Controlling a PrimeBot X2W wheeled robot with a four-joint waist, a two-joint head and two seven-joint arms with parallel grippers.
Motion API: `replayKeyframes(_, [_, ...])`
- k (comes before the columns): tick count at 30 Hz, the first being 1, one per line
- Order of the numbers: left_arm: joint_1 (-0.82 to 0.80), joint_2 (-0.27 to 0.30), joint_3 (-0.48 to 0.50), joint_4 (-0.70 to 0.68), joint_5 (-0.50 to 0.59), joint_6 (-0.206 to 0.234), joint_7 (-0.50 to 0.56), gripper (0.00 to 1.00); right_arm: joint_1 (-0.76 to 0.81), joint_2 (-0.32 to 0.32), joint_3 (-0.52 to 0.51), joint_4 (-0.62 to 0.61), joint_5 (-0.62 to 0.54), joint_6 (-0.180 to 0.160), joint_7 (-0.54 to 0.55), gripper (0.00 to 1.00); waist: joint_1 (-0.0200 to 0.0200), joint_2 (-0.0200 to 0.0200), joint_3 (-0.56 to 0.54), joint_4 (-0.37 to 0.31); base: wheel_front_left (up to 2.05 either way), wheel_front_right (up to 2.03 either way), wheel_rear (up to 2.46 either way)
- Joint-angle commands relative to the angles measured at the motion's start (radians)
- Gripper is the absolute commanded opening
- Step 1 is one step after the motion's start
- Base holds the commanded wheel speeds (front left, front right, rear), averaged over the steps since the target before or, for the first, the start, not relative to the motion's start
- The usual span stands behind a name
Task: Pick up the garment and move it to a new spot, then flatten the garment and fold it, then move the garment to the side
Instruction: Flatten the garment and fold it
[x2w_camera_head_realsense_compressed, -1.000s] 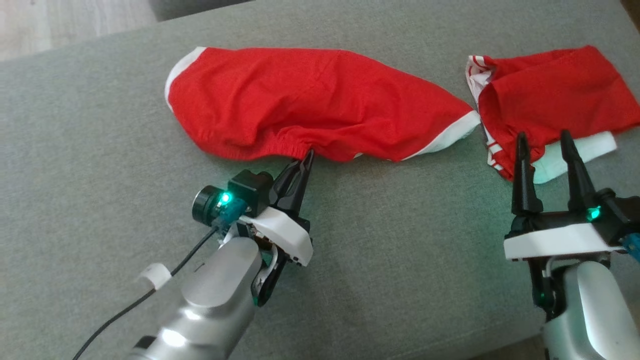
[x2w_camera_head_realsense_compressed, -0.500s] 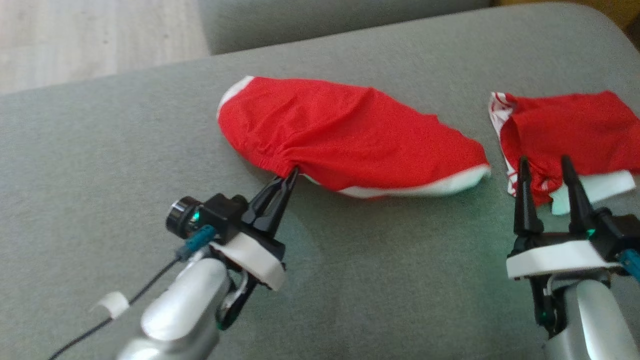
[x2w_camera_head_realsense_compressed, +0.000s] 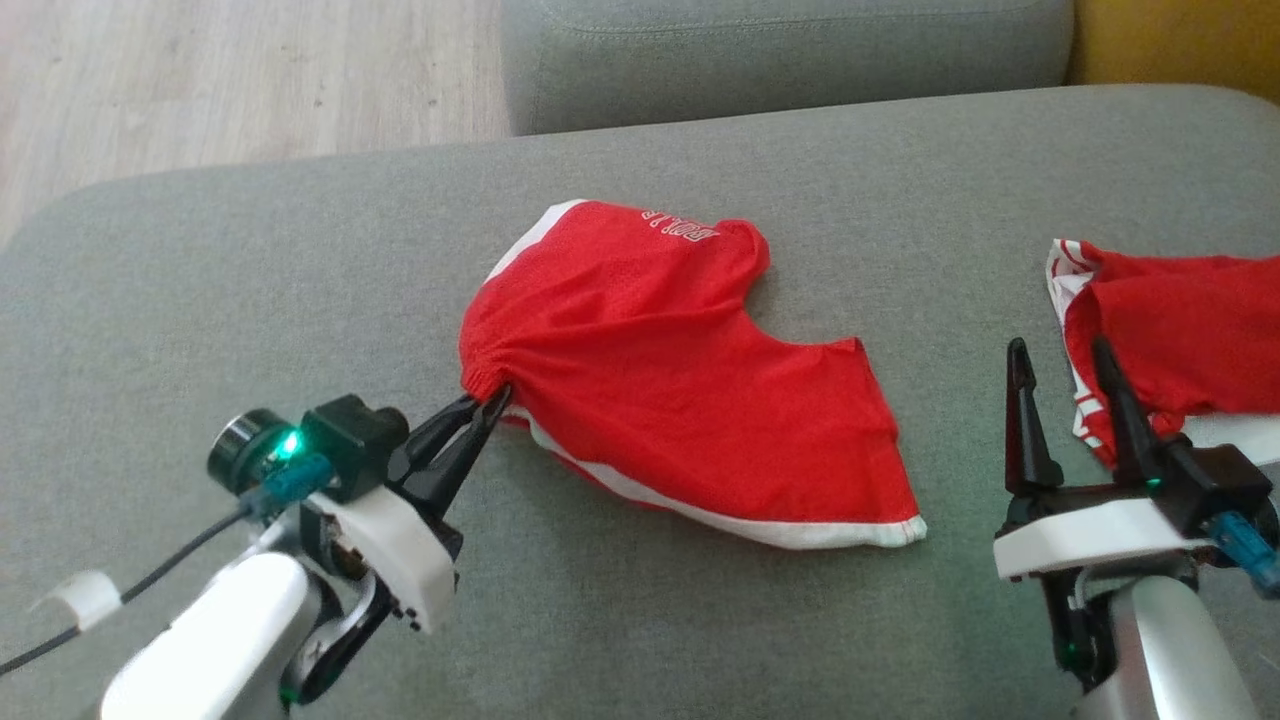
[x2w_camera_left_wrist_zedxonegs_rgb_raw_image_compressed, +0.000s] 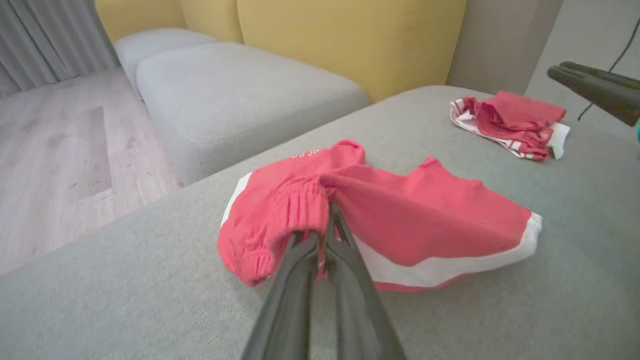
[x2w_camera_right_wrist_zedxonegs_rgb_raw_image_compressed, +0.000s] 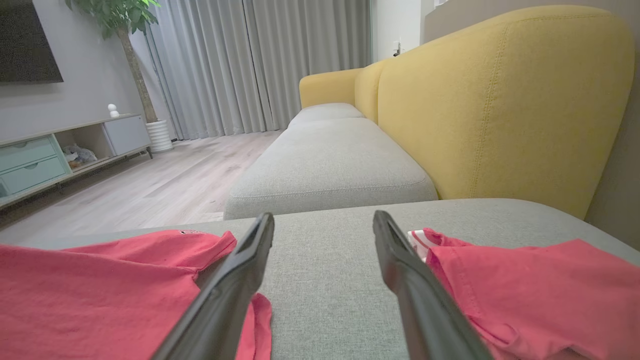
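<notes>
Found the left gripper (x2w_camera_head_realsense_compressed: 495, 400) clenched on the gathered waistband (x2w_camera_left_wrist_zedxonegs_rgb_raw_image_compressed: 300, 210) of the red garment (x2w_camera_head_realsense_compressed: 680, 390), at its left end. Saw the garment lying near the middle of the grey cushion (x2w_camera_head_realsense_compressed: 250, 260), spread only in part, with one leg bent away and the white hem (x2w_camera_head_realsense_compressed: 800, 535) turned toward the robot. Saw the right gripper (x2w_camera_head_realsense_compressed: 1057, 350) spread wide and holding nothing, low over the cushion, between the garment and a second red cloth (x2w_camera_head_realsense_compressed: 1180, 320) at the right.

Judged the first step as in hand: seized, yet resting mostly on the cushion, not lifted clear. Could not tell if the new spot was reached. Noted bunching near the grip and no neat fold anywhere. Counted as left to do: letting go, flattening, folding, then moving aside.
</notes>
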Motion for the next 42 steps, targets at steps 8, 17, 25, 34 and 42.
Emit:
replayKeyframes(8, [-0.141, 0.047, -0.026, 0.029, 0.005, -0.039, 0.186, 0.00, -0.056, -0.004, 0.054, -0.019, -0.006, -0.001, -0.011, 1.00, 0.0001, 0.0000, 0.072, -0.047, 0.00, 0.00, 0.00])
replayKeyframes(17, [-0.277, 0.039, -0.094, 0.190, 0.000, -0.069, 0.279, 0.00, -0.103, -0.004, 0.071, -0.020, -0.002, -0.001, -0.011, 1.00, 0.0001, 0.0000, 0.159, -0.095, 0.00, 0.00, 0.00])
replayKeyframes(25, [-0.316, 0.015, -0.143, 0.282, -0.034, -0.075, 0.244, 1.00, -0.120, -0.004, 0.072, -0.017, 0.004, -0.001, -0.011, 1.00, 0.0001, 0.0000, 0.170, -0.101, 0.00, 0.00, 0.00])
replayKeyframes(34, [-0.274, -0.035, -0.101, 0.316, -0.017, 0.015, 0.054, 1.00, -0.103, -0.004, 0.048, -0.019, -0.018, -0.001, -0.011, 1.00, 0.0001, 0.0000, 0.112, -0.035, 0.00, 0.00, 0.00])
replayKeyframes(42, [-0.166, -0.036, -0.063, 0.214, -0.023, 0.110, -0.082, 1.00, -0.054, -0.004, -0.002, -0.022, -0.034, -0.001, -0.011, 1.00, 0.0001, 0.0000, 0.046, 0.053, 0.00, 0.00, 0.00])
